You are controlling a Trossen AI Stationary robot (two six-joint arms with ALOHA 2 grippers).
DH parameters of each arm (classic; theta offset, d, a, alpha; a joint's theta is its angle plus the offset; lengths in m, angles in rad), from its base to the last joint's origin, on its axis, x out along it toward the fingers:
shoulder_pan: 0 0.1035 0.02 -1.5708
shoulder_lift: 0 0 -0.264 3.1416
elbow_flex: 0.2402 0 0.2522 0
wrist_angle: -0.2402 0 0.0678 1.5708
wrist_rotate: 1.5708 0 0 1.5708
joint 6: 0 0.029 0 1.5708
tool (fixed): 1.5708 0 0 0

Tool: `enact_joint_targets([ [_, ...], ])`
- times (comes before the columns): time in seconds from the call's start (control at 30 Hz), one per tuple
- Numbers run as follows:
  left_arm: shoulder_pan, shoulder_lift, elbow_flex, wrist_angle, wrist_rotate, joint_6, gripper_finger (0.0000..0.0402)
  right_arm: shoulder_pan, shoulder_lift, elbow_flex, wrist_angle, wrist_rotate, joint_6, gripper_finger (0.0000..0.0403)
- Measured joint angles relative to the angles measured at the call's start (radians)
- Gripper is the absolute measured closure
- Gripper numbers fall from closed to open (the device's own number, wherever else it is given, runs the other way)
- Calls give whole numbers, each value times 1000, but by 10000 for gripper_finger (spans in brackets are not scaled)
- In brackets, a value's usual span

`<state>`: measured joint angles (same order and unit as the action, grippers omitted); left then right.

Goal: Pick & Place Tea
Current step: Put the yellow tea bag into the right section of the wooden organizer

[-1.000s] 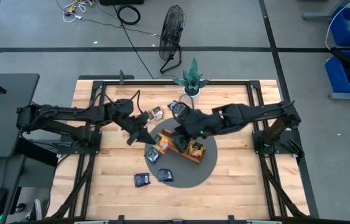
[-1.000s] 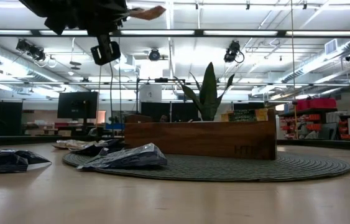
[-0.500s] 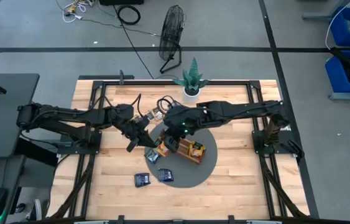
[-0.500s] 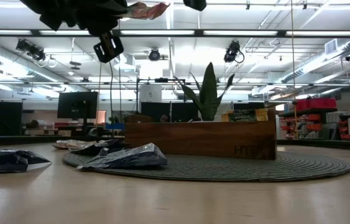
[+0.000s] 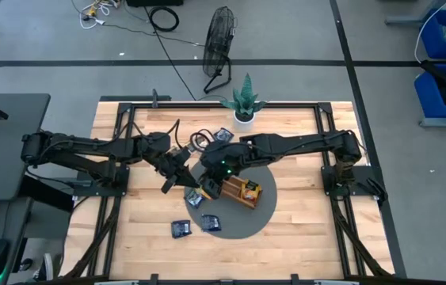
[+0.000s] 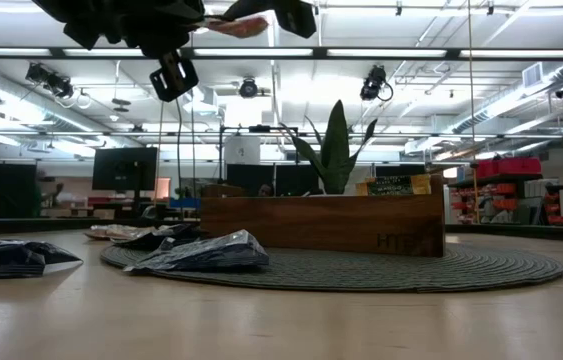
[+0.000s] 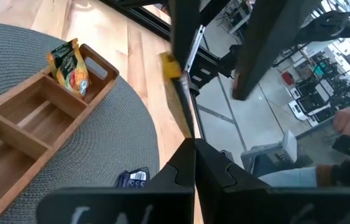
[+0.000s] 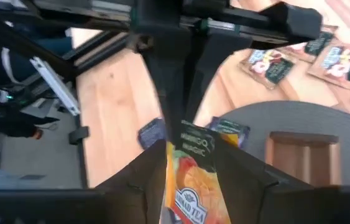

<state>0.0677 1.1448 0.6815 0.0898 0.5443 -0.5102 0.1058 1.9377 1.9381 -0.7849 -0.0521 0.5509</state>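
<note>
High view
- Left gripper [image 5: 181, 169]: over the near-left edge of the round grey mat [image 5: 264, 212], fingers pressed together on a thin sachet, just beside the right gripper.
- Right gripper [image 5: 207, 165]: above the left end of the wooden tray [image 5: 235, 196], jaws parted around that same sachet.
- Tea in tray: yellow-orange sachets [image 5: 247, 190] stand in the right end compartment.
- Loose tea: two dark sachets [image 5: 181, 229] lie at the mat's near edge; more sachets [image 5: 223, 134] lie by the potted plant [image 5: 244, 101].

Low view
- Grippers: both hang at the top edge, meeting over a pale sachet [image 6: 238, 24] held in the air.
- Tray: its long side faces the camera on the mat, sachet tops showing above its right end.
- Table: dark sachets [image 6: 198, 252] lie on the mat's left, another on bare wood.

Left wrist view
- Fingers [image 7: 181, 171]: shut on a sachet seen edge-on [image 7: 176, 93].
- Tray: two yellow-orange sachets stand in the end compartment; the nearer ones show bare wood.

Right wrist view
- Fingers [image 8: 243, 177]: spread either side of an upright mango-printed sachet [image 8: 190, 174], the left gripper holding it from the far side.
- Beyond: sachets lie on wood and mat.
</note>
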Motion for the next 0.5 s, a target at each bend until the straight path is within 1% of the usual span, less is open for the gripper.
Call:
enact_joint_targets([
  [0.13,0,0,0,-22,9,7,401,-1,-10,0,6,44,-35,259],
  [0.27,0,0,0,-32,10,10,401,-5,-12,0,1,42,-43,259],
  [0.43,0,0,0,-45,10,22,400,-3,-21,0,15,116,-70,259],
  [0.5,0,0,0,-45,10,25,400,-7,-26,0,15,114,-70,259],
])
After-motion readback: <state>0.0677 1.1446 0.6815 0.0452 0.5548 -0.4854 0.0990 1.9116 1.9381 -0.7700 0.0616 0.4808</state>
